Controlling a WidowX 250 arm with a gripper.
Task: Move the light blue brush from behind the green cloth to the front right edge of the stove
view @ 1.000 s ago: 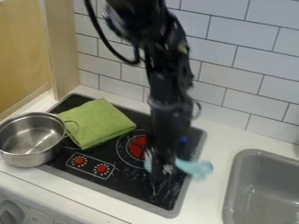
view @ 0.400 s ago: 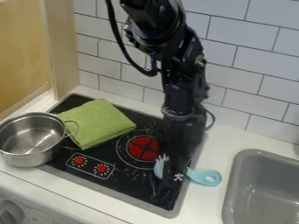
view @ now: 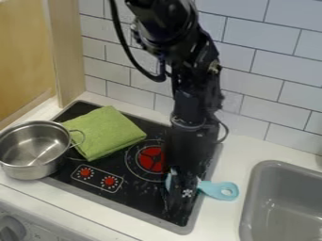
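A light-blue plastic utensil with a rounded handle and a hole near its end (view: 220, 189) lies across the right edge of the black glass stovetop with a grey rim (view: 141, 197), its handle pointing beyond that edge and its other end partly hidden by the black two-finger gripper (view: 179, 207). The gripper is over the stovetop's front right part, right at the utensil; whether it is open, closed or gripping the utensil cannot be told. Behind and to the left of it, the stovetop shows a round red burner marking (view: 151, 158), and near its front edge a white-outlined control panel with two red dials (view: 97, 178). A folded green cloth (view: 104, 132) covers the stovetop's back left part, and a shiny steel pot with a wire-like handle (view: 31, 160) overlaps its left edge. White countertop (view: 220, 216) surrounds the stovetop, with a grey sink (view: 280, 188) let into it to the right. Behind the stovetop rises a wall of white rectangular tiles with dark joints (view: 258, 80); a pale wooden panel (view: 66, 52) stands at its back left corner. The black robot arm (view: 192, 101) comes from the top edge and hangs steeply over the stovetop's right half, a black cable (view: 123, 44) looping along its left side.
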